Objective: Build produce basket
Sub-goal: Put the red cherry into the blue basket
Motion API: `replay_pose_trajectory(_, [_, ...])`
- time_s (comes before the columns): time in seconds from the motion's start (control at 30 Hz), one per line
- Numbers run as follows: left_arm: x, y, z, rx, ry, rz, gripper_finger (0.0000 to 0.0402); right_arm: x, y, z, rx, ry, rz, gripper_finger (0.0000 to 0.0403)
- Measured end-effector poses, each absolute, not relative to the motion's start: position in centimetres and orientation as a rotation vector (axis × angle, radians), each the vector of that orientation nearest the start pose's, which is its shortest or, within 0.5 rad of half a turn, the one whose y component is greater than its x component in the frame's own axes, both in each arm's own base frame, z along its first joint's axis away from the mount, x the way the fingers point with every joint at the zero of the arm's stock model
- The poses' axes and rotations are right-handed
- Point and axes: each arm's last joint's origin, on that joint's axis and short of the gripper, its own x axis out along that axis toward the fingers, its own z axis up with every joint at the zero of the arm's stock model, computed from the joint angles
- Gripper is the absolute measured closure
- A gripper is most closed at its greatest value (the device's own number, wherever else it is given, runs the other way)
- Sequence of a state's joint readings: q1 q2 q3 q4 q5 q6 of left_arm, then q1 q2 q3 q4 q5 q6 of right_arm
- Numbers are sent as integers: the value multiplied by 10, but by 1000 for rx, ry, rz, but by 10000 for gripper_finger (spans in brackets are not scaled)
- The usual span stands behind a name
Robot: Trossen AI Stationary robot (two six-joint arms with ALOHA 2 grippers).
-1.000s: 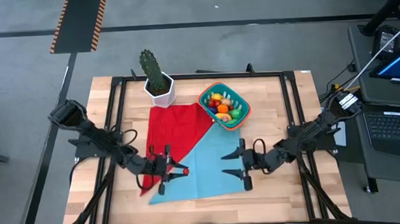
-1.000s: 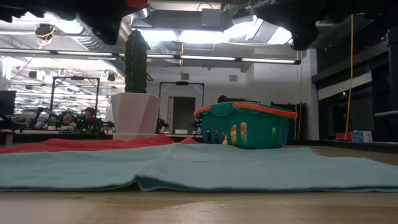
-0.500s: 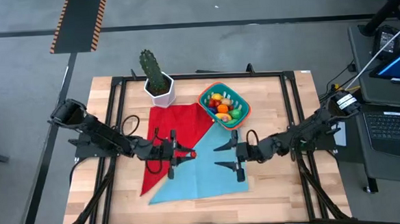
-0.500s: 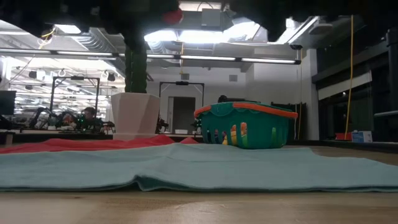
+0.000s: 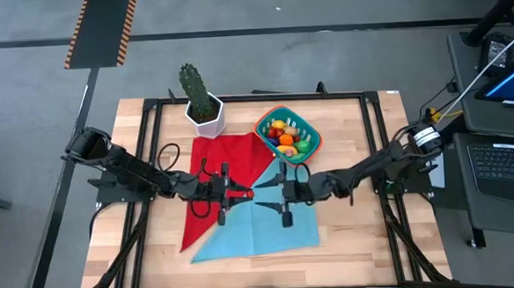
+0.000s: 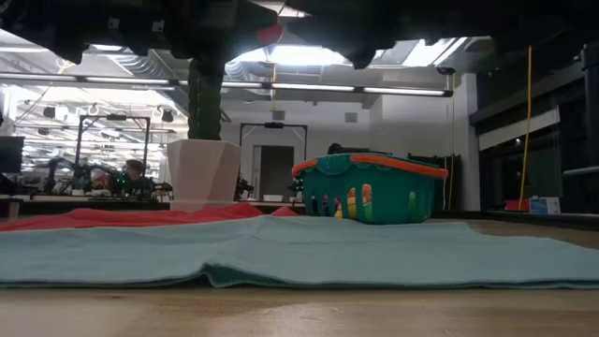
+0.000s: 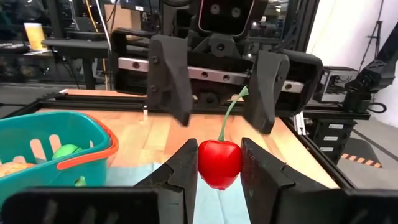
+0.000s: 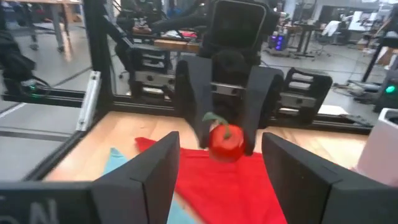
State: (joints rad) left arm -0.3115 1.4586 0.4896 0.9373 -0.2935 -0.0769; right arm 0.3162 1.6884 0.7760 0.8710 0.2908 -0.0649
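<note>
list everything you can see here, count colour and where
cherry: one, red with a green stem, held above the cloths mid-table
basket: one, teal with an orange-red rim, far side of the table, right of the cactus pot
produce: several pieces, orange, yellow, green and red, inside the basket
cactus pot: one, white with a green cactus, far left of the basket
red cloth: one, flat, centre-left
teal cloth: one, flat, centre to near edge
table: one, light wood
left gripper: dark, mid-table, shut on the cherry
right gripper: dark, open, facing the left gripper
</note>
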Motion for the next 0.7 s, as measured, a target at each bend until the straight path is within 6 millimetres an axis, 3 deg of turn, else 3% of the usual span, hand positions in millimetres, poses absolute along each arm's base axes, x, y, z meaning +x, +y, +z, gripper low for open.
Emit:
replay_pose_trajectory(0.33, [263, -76, 194, -65, 35, -17, 312, 344, 98, 214, -112, 11, 40, 180])
replay_pose_trajectory(0.7, [263, -77, 195, -61, 33, -44, 315, 345, 97, 214, -115, 23, 40, 238])
